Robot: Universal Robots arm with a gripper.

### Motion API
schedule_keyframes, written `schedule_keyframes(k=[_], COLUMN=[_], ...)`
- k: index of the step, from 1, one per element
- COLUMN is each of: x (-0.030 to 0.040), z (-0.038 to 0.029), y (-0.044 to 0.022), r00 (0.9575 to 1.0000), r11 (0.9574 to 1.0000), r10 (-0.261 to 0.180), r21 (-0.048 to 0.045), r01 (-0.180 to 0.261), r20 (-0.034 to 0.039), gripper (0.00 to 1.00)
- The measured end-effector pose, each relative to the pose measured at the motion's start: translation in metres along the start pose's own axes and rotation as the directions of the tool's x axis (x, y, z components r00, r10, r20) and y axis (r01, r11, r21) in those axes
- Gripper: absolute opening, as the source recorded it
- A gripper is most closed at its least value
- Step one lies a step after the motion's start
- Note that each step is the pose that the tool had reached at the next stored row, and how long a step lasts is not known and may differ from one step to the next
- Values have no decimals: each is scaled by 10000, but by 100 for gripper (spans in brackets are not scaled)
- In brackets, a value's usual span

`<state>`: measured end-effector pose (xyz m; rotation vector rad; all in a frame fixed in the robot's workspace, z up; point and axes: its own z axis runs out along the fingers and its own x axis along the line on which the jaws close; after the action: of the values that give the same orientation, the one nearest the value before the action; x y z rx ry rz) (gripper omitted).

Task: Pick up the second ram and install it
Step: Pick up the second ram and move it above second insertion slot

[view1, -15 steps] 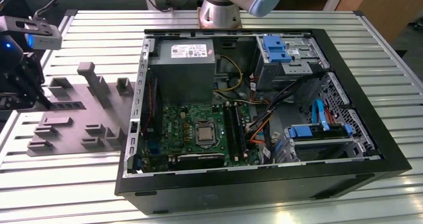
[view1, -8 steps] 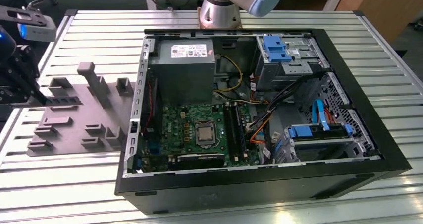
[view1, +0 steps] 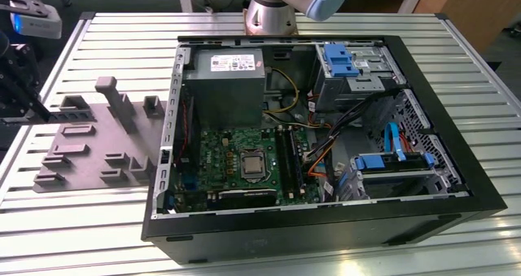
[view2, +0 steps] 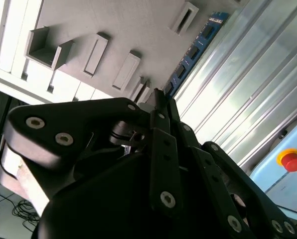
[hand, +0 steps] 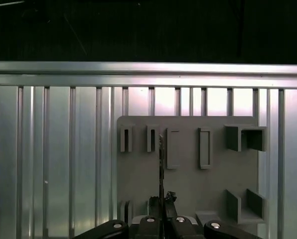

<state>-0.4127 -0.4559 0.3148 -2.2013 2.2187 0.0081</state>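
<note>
A slatted aluminium table [view1: 82,227] carries a grey plastic tray with raised blocks [view1: 102,138] at the exterior view's left and an open black computer case [view1: 326,230] at centre. The case holds a green motherboard [view1: 216,151], a grey power supply box [view1: 224,87] and blue drive brackets [view1: 338,59].

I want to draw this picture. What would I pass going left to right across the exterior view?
gripper holding the ram → tray → motherboard → drive cage
</note>
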Motion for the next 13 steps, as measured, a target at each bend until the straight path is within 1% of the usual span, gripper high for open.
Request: schedule_keyframes(k=[13], x=[-12], z=[-270], y=[-2], r00=[10000], r11=[10000], r10=[0], r21=[0], r01=[0], r20=[-5], gripper=[14])
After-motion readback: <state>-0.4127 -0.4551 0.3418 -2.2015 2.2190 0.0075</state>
